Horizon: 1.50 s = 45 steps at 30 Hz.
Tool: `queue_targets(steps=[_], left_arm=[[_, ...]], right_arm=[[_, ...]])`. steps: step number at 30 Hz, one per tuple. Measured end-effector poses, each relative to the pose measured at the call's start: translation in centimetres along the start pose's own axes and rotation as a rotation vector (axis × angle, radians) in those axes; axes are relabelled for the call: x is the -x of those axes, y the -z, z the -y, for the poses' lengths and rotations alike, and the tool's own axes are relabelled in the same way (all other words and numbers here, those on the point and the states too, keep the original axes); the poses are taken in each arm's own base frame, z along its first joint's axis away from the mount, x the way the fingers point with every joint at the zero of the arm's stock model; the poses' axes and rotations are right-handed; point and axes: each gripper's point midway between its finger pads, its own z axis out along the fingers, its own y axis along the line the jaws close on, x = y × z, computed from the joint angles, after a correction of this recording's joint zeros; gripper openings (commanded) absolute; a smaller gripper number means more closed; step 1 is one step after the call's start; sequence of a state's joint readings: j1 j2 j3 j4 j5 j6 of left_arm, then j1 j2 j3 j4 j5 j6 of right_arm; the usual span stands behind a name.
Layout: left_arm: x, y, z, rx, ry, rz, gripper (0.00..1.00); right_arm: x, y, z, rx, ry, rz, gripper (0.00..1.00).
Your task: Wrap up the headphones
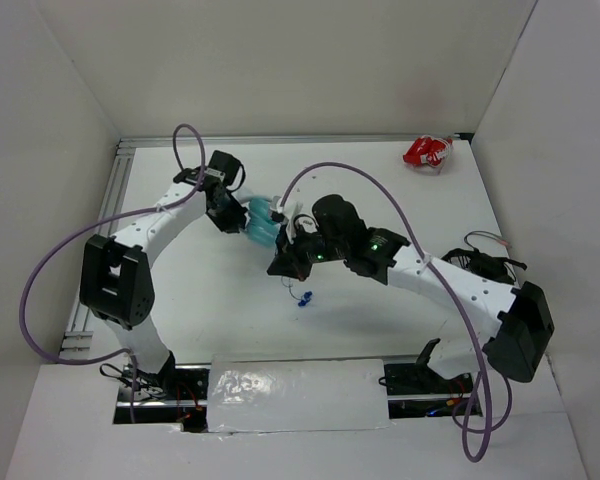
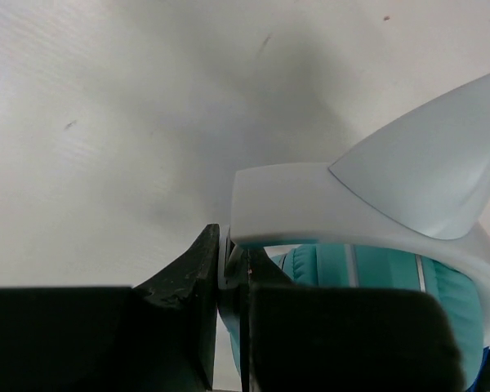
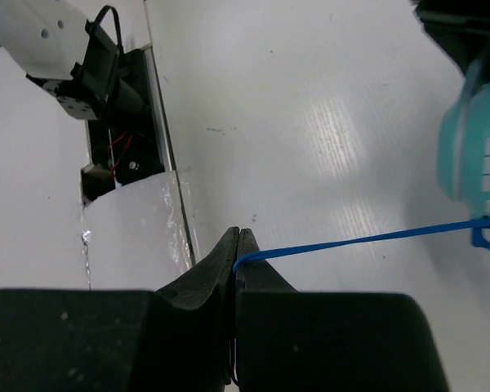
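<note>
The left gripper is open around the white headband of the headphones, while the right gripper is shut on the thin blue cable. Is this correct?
Not quite. The left gripper is not open: the left wrist view shows it shut on the white headband of the headphones. The right gripper is indeed shut on the thin blue cable.

A small red-and-white object (image 1: 426,152) lies near the far right corner of the white table (image 1: 230,320).
</note>
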<state>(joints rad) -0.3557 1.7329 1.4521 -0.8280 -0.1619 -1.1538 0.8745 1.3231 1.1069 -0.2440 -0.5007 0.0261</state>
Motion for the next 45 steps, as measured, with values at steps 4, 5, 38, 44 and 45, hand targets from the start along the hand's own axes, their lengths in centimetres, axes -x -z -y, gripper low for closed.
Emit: queue_targets(steps=[4,5,38,44,45], left_arm=[[2.1,0.2,1.4,-0.123,0.028,-0.033,0.00],[2.8,0.5,1.7,-0.154,0.040,-0.033,0.00],[7.1,20.7,6.0,-0.812,-0.016,0.232,0.00],[7.1,24.2,7.3,-0.913,-0.056,0.238,0.00],[6.9,24.6,7.3,-0.927,-0.063,0.237,0.00]], right_arm=[[-1.3,-1.3,-0.2,0.031,0.026,-0.041,0.06],[-1.6,-1.7,-0.2,0.032,0.033,-0.048,0.07],[2.2,7.0,-0.5,-0.262,0.196,0.408,1.00],[-1.7,6.3,3.9,-0.342,0.170,0.367,1.00],[-2.8,5.7,5.2,-0.346,0.154,0.333,1.00]])
